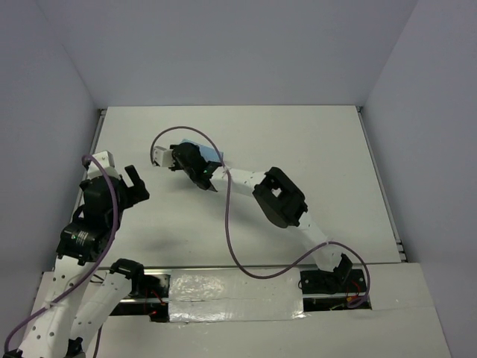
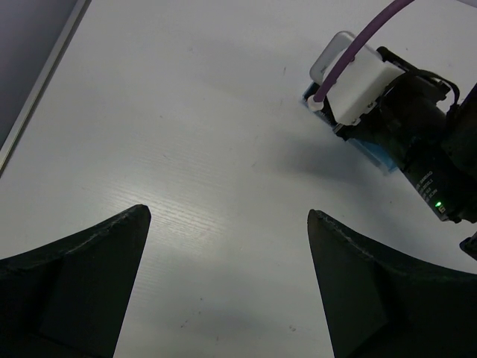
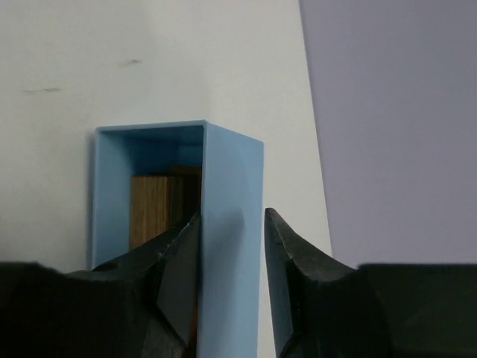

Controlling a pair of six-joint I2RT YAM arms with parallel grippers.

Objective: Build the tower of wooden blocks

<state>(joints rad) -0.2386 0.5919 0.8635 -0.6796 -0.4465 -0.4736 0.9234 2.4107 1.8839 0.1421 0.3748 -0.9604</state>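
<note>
Hovering close to its own base, the left gripper (image 2: 227,212) holds its fingers spread wide above the white table (image 2: 186,112). Farther out, the right gripper (image 3: 232,216) reaches down onto a light blue box (image 3: 149,130) with one finger inside and one outside, astride the wall on the right of the wrist view. The gap is narrow, and whether the pads pinch that wall I cannot tell. A brown wood block (image 3: 153,209) stands inside the box, its lower part hidden behind the inner finger.
</note>
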